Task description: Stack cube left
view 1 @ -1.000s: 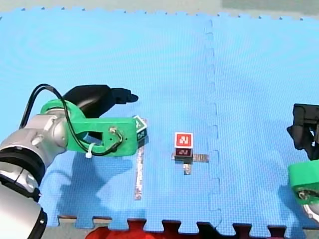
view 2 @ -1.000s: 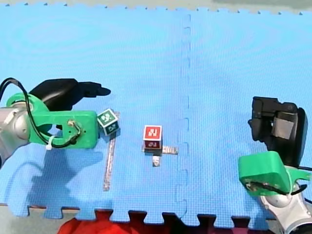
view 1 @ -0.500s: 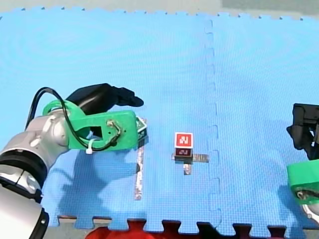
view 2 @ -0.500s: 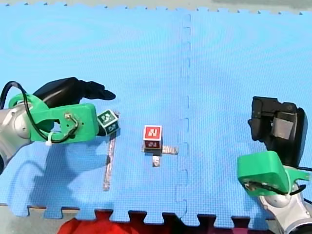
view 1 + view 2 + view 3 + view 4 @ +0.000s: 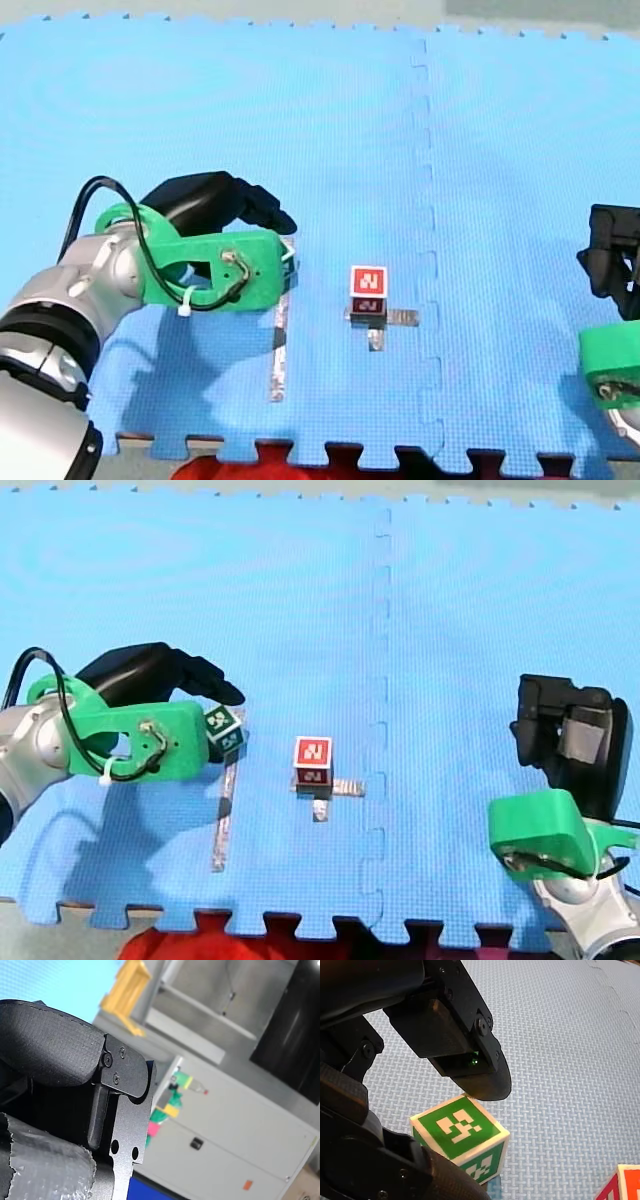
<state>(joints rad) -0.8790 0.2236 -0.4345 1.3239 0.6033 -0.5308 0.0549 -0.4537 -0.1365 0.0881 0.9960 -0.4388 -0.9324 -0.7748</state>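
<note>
A green cube with white markings sits on the blue foam mat, left of centre. My left hand is curled over it. In the second wrist view one fingertip touches the top far edge of the green cube, and the thumb presses its near side. A red cube stands on a tape cross near the middle, to the right of the green one, and its corner shows in the second wrist view. My right hand holds nothing at the mat's right edge.
A long silver tape strip runs toward me from the green cube. Short tape pieces lie under the red cube. A mat seam runs front to back right of the red cube. Something red lies beyond the mat's front edge.
My left hand's fingers have curled down from stretched out above the green cube to closing around it, and the wrist has shifted slightly right. The red cube and right hand have not moved.
</note>
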